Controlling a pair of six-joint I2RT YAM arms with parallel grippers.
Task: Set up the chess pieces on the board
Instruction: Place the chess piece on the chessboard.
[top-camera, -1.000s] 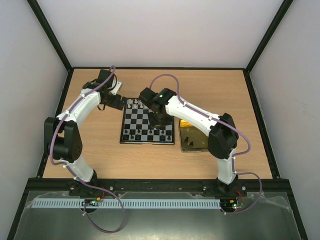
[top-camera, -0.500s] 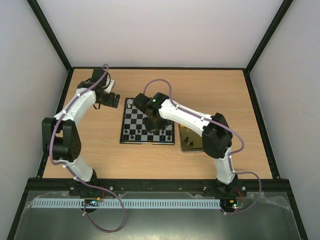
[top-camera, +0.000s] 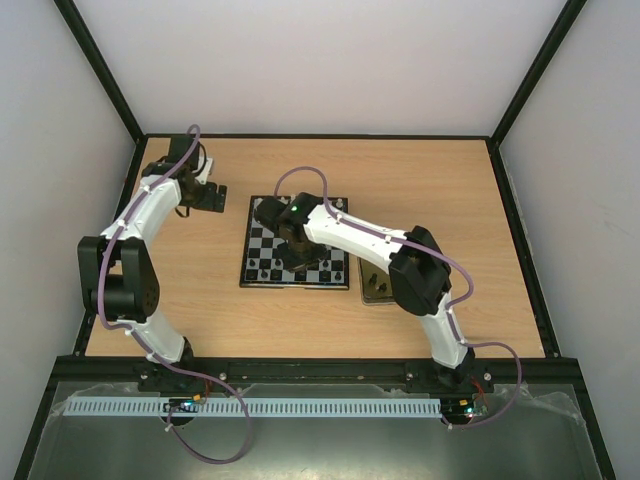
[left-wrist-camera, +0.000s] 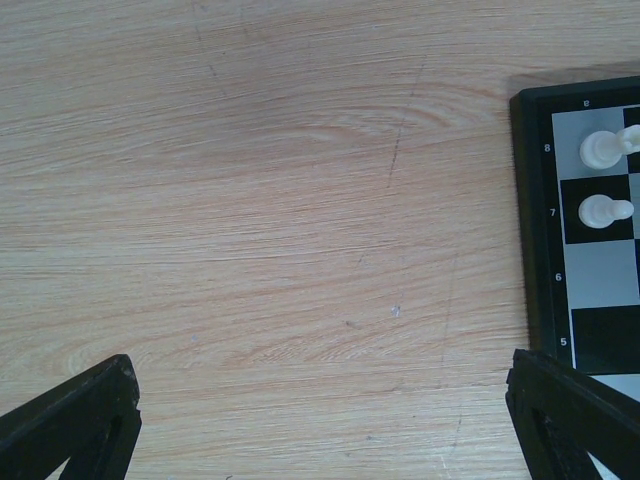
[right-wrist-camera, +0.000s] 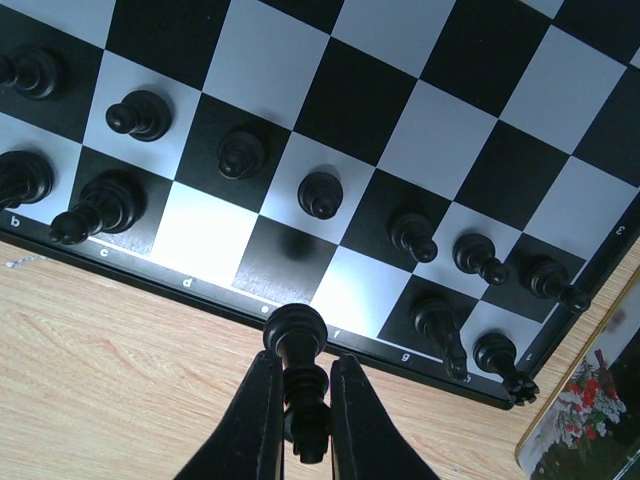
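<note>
The board (top-camera: 262, 252) of black and silvery checks lies mid-table. Several black chessmen (right-wrist-camera: 320, 192) stand along its near rows, and two white ones (left-wrist-camera: 598, 211) at its far left corner. My right gripper (right-wrist-camera: 300, 415) is shut on a black chessman (right-wrist-camera: 296, 340), held base-outward just above the board's near rim by the d and e squares; it shows over the board in the top view (top-camera: 290, 232). My left gripper (top-camera: 207, 197) is open and empty over bare table left of the board; only its fingertips (left-wrist-camera: 85, 415) show at the frame's bottom corners.
A rectangular metal tin (top-camera: 375, 285) with a picture lid lies right of the board, mostly under my right arm; its corner shows in the right wrist view (right-wrist-camera: 590, 420). Black frame rails edge the table.
My right gripper has moved slightly left and down over the board with the black chessman. My left arm has pulled back to the left, away from the board.
</note>
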